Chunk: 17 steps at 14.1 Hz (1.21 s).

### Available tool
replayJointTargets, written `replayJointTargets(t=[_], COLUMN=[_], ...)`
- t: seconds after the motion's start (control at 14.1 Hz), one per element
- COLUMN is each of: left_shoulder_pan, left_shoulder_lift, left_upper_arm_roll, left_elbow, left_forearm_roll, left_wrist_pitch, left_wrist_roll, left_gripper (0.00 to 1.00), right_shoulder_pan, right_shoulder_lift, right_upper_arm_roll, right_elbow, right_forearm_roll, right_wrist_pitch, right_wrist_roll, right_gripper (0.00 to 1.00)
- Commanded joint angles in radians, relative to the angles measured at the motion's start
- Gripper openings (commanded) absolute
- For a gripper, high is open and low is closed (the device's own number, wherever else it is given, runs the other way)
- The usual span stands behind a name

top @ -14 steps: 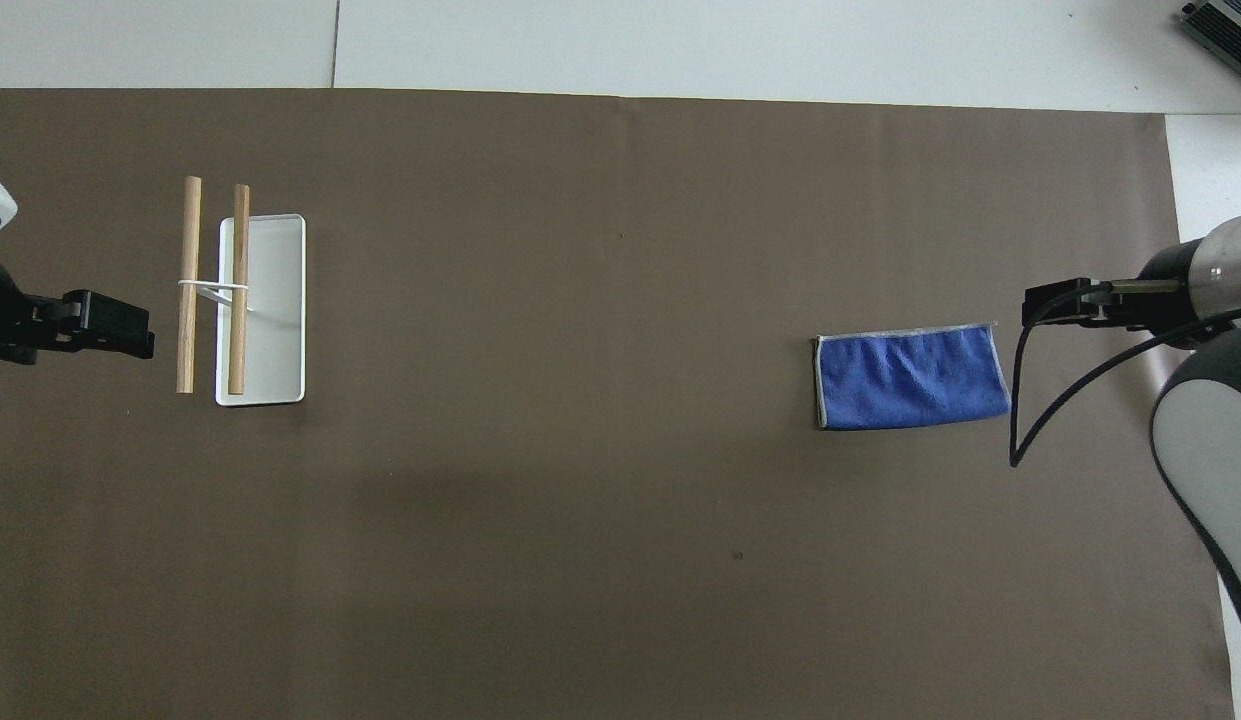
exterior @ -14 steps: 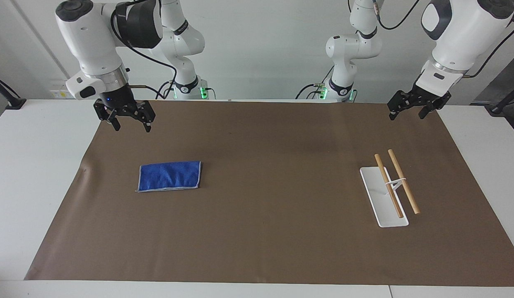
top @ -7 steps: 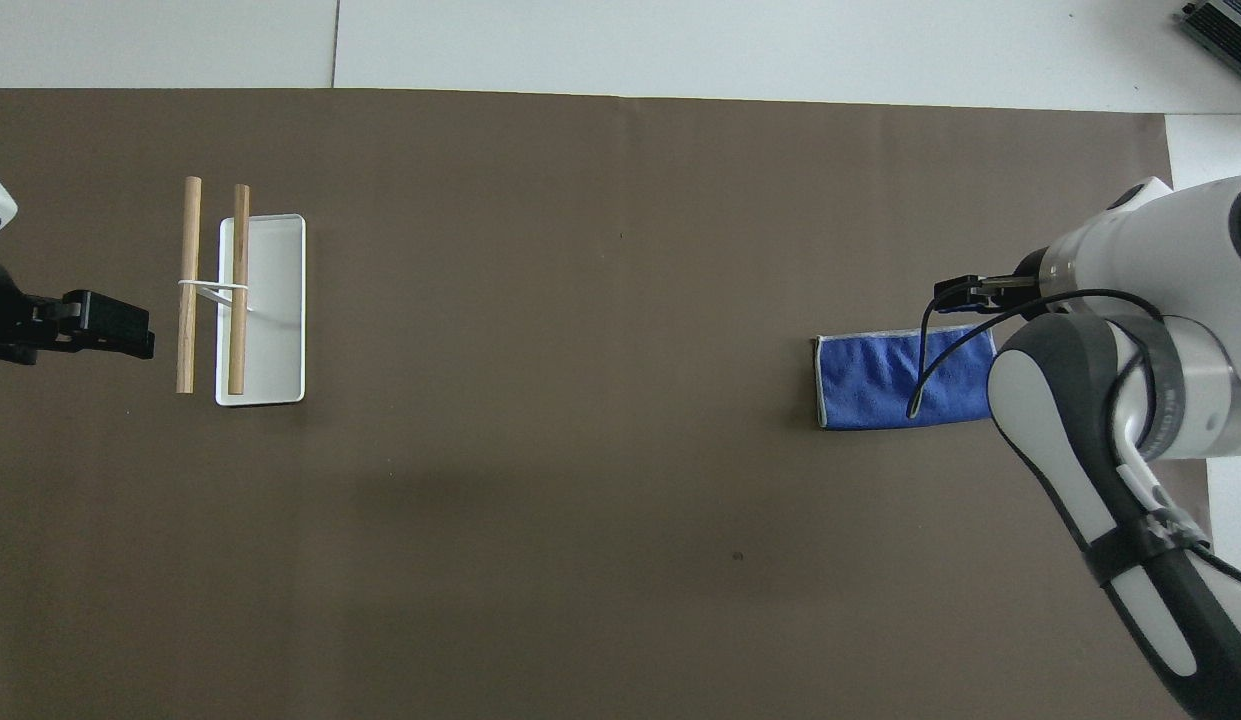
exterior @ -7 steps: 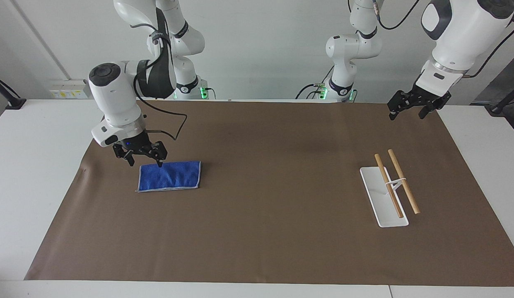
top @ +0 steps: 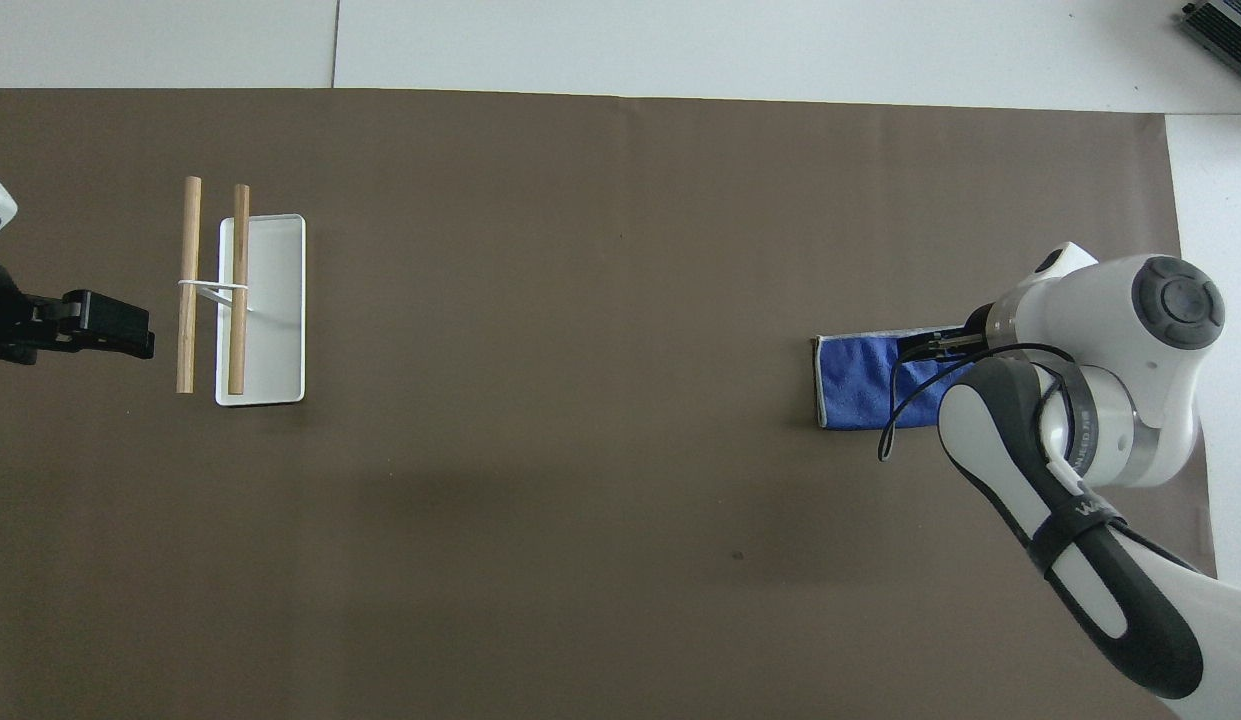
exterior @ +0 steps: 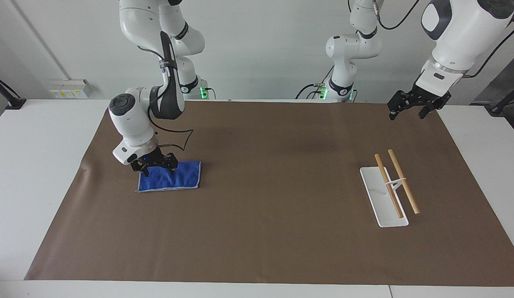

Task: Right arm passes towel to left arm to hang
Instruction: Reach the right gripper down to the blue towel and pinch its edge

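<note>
1. Two pincers are showing: the right pincer [exterior: 154,167] is coming down spread apart over the towel [exterior: 176,179], which is lying flat on the brown mat [exterior: 273,240] toward the right arm's end.
2. The left pincer [exterior: 412,108] is waiting, released, over the mat's edge near the wooden rack [exterior: 391,186].

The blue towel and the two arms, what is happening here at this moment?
The right gripper is coming down to the blue towel, with open fingers over the towel's edge farther from the robots. The towel lies flat on the brown mat, toward the right arm's end of the table; it is not lifted yet. The left gripper waits in the air over the mat's edge at the left arm's end. The rack with two wooden rods stands there with nothing hung on it.
</note>
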Motion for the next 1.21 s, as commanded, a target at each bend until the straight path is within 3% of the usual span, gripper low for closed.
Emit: replayJointTargets(t=[0.0,0.64,0.71,0.78,0.92,0.99,1.14], left_shoulder_pan=[0.003,0.003,0.003,0.002,0.003,0.002,0.003], left_shoulder_lift=[-0.022,-0.022,-0.022,-0.022,-0.022,-0.022,-0.022], left_upper_arm_roll=[0.003,0.003,0.003,0.003,0.003,0.003,0.003], left_elbow=[-0.025,-0.025,-0.025,-0.025,-0.025,-0.025,-0.024], left_forearm_roll=[-0.011,-0.011,-0.011,-0.011,-0.011,-0.011,-0.011], left_wrist_pitch=[0.006,0.006,0.006,0.006,0.006,0.006,0.006], left_wrist_roll=[0.0,0.0,0.0,0.0,0.0,0.0,0.0], left_gripper=[1.0,1.0,1.0,1.0,1.0,1.0,1.0], right_shoulder_pan=[-0.012,-0.007,-0.007,-0.01,-0.01,-0.01,-0.007], right_shoulder_lift=[0.002,0.028,0.035,0.037,0.037,0.038,0.037], right_upper_arm_roll=[0.005,0.005,0.005,0.005,0.005,0.005,0.005], right_elbow=[-0.078,-0.126,-0.131,-0.135,-0.135,-0.131,-0.114], right_forearm_roll=[0.036,0.036,0.036,0.036,0.036,0.036,0.036], right_wrist_pitch=[0.118,0.161,0.175,0.19,0.189,0.189,0.18], right_wrist_roll=[-0.053,-0.081,-0.104,-0.116,-0.106,-0.098,-0.084], right_gripper=[1.0,1.0,0.96,0.71,0.13,0.0,0.0])
